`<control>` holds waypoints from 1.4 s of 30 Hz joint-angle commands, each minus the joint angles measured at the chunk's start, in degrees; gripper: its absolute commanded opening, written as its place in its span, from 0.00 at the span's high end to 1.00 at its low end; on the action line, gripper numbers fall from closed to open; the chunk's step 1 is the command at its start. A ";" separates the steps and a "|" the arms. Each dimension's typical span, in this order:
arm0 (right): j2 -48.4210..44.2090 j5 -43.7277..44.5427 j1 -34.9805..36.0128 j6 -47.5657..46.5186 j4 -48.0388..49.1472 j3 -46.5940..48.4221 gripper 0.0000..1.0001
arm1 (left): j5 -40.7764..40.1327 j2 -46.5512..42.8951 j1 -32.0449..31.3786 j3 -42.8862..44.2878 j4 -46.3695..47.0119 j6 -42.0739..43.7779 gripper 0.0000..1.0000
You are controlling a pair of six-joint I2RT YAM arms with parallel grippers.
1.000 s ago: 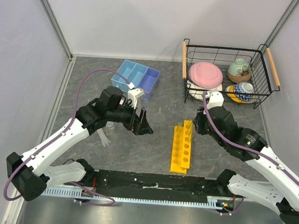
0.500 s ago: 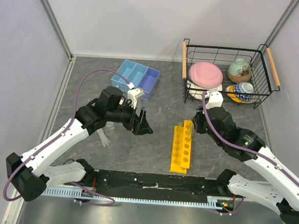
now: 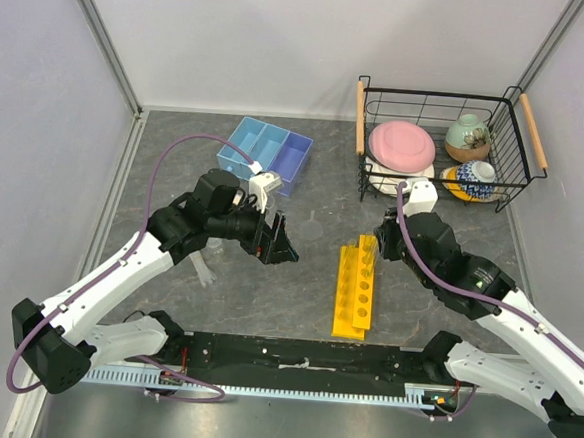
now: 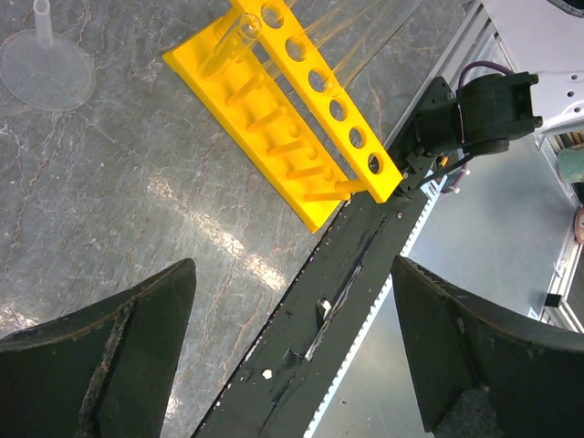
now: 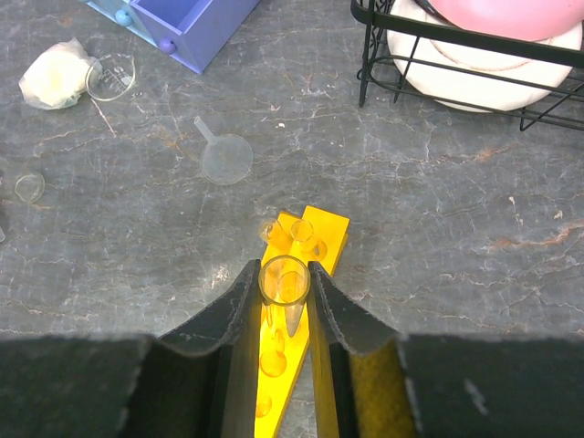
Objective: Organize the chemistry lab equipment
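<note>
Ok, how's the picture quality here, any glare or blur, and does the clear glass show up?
Top external: even light, soft shadows, the yellow rack sharp. Left wrist: a bright glare streak on the table; the open left gripper frames it dark and soft. Right wrist: the test tube in the right gripper is crisp, the funnel faint.

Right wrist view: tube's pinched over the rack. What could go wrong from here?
1. The test tube in the right tool may miss a hole, strike the yellow rack and slip or crack.
2. Tubes already racked lean at the far end; the tool could knock them.
3. Nothing steadies the rack: the left tool hangs open, apart from it, so a push might shift it.
</note>
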 commanded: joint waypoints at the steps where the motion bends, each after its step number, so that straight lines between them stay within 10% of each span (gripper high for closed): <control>1: -0.61 1.57 0.02 -1.91 -0.43 -2.06 0.77 | -1.02 -0.19 0.21 0.14 0.55 2.40 0.06; 42: 0.80 2.89 0.19 -2.97 1.59 1.10 0.77 | -0.75 -0.10 0.21 0.32 0.46 2.84 0.06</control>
